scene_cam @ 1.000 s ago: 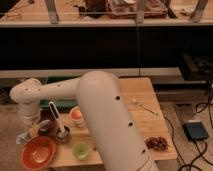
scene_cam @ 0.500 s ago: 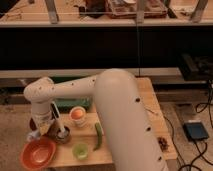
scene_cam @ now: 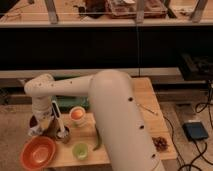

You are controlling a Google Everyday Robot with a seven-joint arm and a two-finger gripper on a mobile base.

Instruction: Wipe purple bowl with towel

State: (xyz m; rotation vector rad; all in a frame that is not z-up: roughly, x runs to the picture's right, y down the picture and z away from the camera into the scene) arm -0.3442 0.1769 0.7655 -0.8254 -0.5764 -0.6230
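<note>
The purple bowl (scene_cam: 36,121) sits at the left edge of the wooden table (scene_cam: 145,102); only a dark sliver of its rim shows under the arm. My gripper (scene_cam: 44,125) hangs straight down from the white arm, right over the bowl. A pale towel (scene_cam: 35,131) shows at the gripper's lower end, at the bowl's front rim. Whether the towel touches the inside of the bowl is hidden.
An orange bowl (scene_cam: 37,152) lies at the front left. A white utensil stands in a small dark cup (scene_cam: 62,133) beside the gripper. A white cup with orange contents (scene_cam: 76,114), a small green cup (scene_cam: 80,150), a green object (scene_cam: 75,103) and a brown cluster (scene_cam: 161,144) also lie on the table. A blue pedal (scene_cam: 195,131) lies on the floor at right.
The arm has swung further over the table. The gripper stays over the purple bowl and has shifted slightly back and right with the towel.
</note>
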